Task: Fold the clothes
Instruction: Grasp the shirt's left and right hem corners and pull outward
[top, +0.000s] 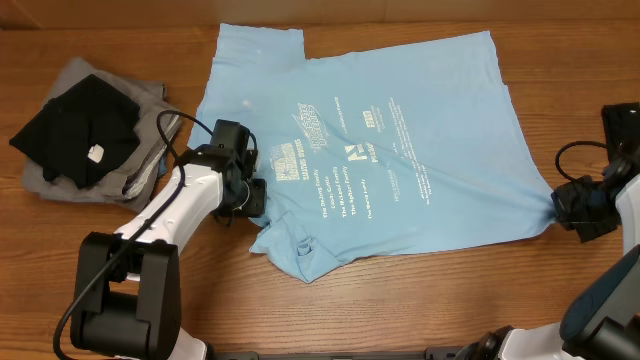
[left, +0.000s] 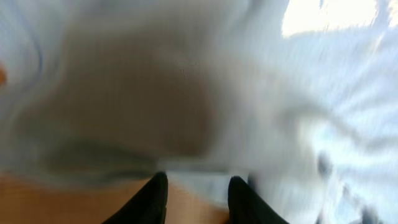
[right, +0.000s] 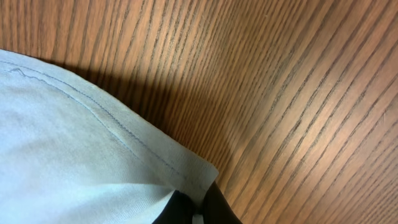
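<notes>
You have the light blue cotton T-shirt with white printing (top: 400, 150) spread flat across the middle of the wooden surface (top: 450, 300). Its long axis runs side to side, from one arm to the other.

Your right claw (top: 560, 205) sits at the shirt's near right corner. The right wrist view shows its fingers closed tight on the stitched hem right at the corner tip, so the whole garment lies to that claw's left.

Your left claw (top: 250, 195) is at the opposite, near-left edge, where the cloth bunches into a small crumpled lip. In the blurred left wrist view the fingers (left: 155, 199) stand apart with pale fabric at their tips, and I cannot tell whether they have hold of it.

Each arm is nearest its own end, so I judge the fold will carry the near edge away from you toward the far edge. Confirm the left grip first.

The stack of grey and black folded garments (top: 90, 130) lies well apart, off to the far left.
</notes>
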